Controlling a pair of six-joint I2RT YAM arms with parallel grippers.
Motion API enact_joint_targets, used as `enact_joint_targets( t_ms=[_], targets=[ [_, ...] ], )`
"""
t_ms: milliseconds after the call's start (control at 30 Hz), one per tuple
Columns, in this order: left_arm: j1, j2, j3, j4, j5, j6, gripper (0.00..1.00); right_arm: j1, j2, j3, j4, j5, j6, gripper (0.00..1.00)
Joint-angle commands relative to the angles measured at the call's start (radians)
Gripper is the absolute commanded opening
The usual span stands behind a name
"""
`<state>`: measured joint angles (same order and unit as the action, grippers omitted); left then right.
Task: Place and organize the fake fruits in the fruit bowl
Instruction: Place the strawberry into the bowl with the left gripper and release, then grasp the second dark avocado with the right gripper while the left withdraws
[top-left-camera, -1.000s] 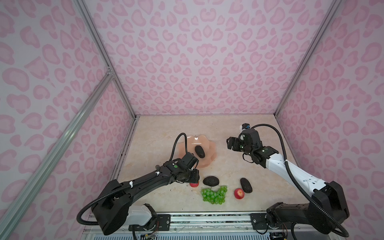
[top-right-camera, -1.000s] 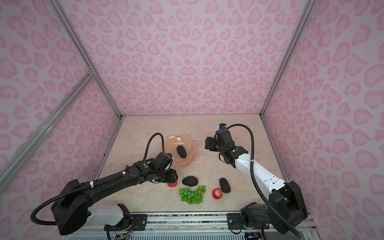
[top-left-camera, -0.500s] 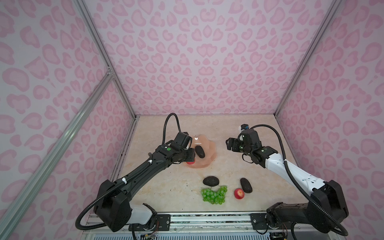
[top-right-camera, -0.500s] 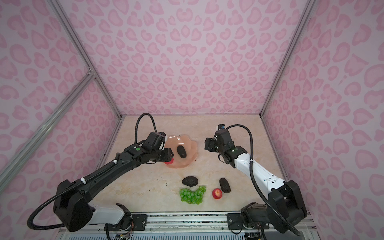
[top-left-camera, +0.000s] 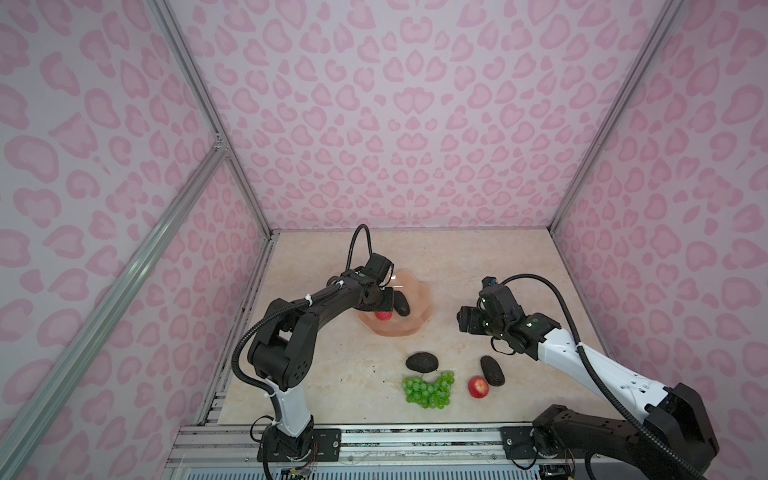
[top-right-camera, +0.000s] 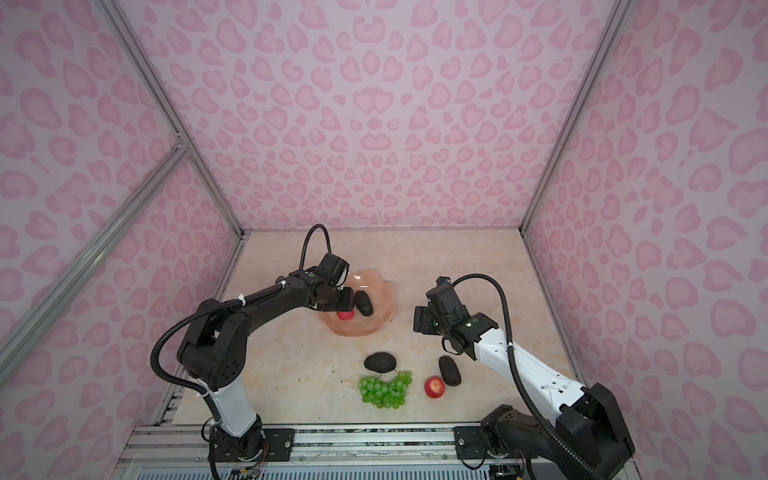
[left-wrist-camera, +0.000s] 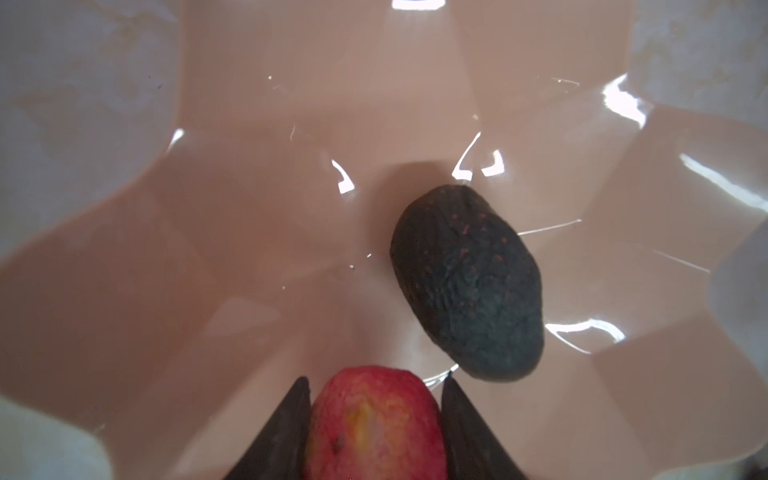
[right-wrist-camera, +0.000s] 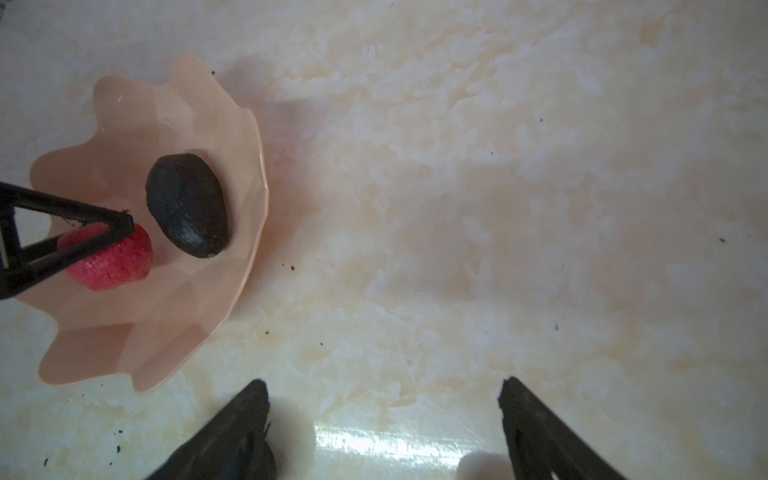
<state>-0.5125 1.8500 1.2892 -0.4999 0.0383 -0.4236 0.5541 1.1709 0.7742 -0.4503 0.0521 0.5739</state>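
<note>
By the front edge of the tabletop (top-left-camera: 457, 257) lie the grapes (top-left-camera: 428, 388) and, to their right, a loose apple (top-left-camera: 478, 387) with a long avocado (top-left-camera: 492, 370) just beside it; a rounder avocado (top-left-camera: 422, 362) sits just behind the grapes. Farther back, mid-tabletop, stands the bowl (top-left-camera: 417, 321). The left gripper (left-wrist-camera: 374, 382) grips a second apple (left-wrist-camera: 374, 432) low inside its near-left part (touching the dish or not, I cannot tell), a third avocado (left-wrist-camera: 467, 282) lying just beyond. The right gripper (right-wrist-camera: 384, 382) hangs wide open above bare tabletop right of the bowl.
</note>
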Motion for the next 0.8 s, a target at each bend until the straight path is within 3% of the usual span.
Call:
enact_joint_targets(
  t_ms=[0, 200, 400, 567, 767],
  targets=[
    [0.000, 0.036, 0.025, 0.012, 0.011, 0.003, 0.52, 0.006, -0.044, -0.030, -0.113, 0.066, 0.066, 0.87],
    [0.008, 0.027, 0.044, 0.015, 0.011, 0.005, 0.69, 0.013, -0.140, -0.091, -0.211, 0.090, 0.146, 0.85],
    [0.027, -0.048, 0.050, 0.032, -0.007, -0.005, 0.72, 0.063, -0.193, -0.147, -0.277, 0.135, 0.255, 0.83],
    [0.067, -0.229, 0.029, 0.115, -0.029, -0.020, 0.75, 0.094, -0.210, -0.193, -0.280, 0.141, 0.319, 0.80],
    [0.083, -0.509, -0.073, 0.222, -0.155, 0.024, 0.81, 0.133, -0.194, -0.251, -0.239, 0.120, 0.379, 0.75]
  ],
)
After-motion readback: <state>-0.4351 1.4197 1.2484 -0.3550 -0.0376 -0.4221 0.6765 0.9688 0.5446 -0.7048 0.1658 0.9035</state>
